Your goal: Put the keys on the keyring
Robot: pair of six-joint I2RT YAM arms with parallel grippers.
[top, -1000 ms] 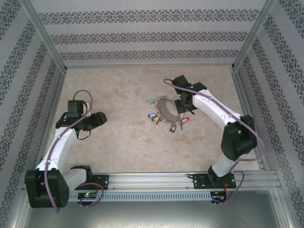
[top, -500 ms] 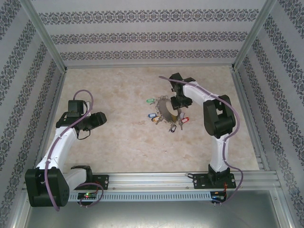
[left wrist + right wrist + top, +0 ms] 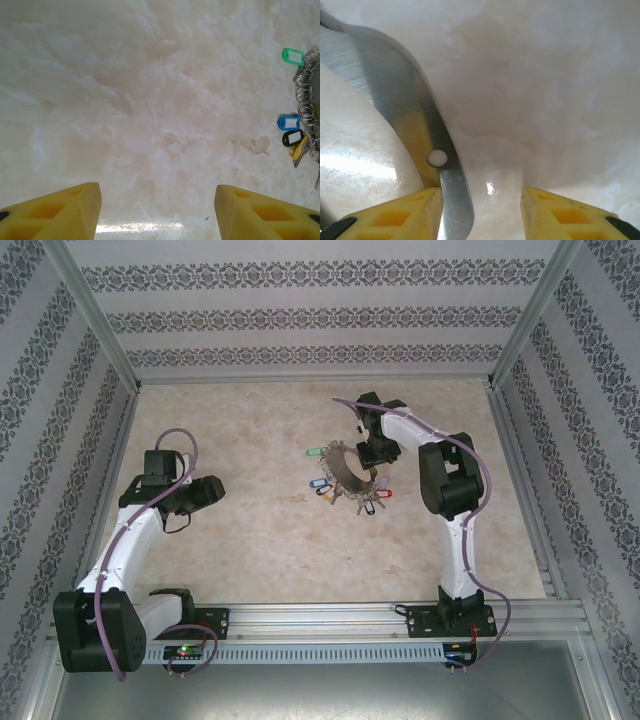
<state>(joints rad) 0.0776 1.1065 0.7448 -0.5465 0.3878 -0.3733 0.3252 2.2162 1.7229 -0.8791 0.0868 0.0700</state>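
Within the last second the right arm (image 3: 456, 540) came down. The right jaws, apart, straddled the band of the keyring (image 3: 427, 135), right of the desk's (image 3: 260, 540) centre. The ring appeared tipped up, positioned for a grip but not clamped. The left jaws hung apart near the left edge. Whether the black-tagged key (image 3: 292, 138) sat on the ring was unclear, as the cluster was cut off.
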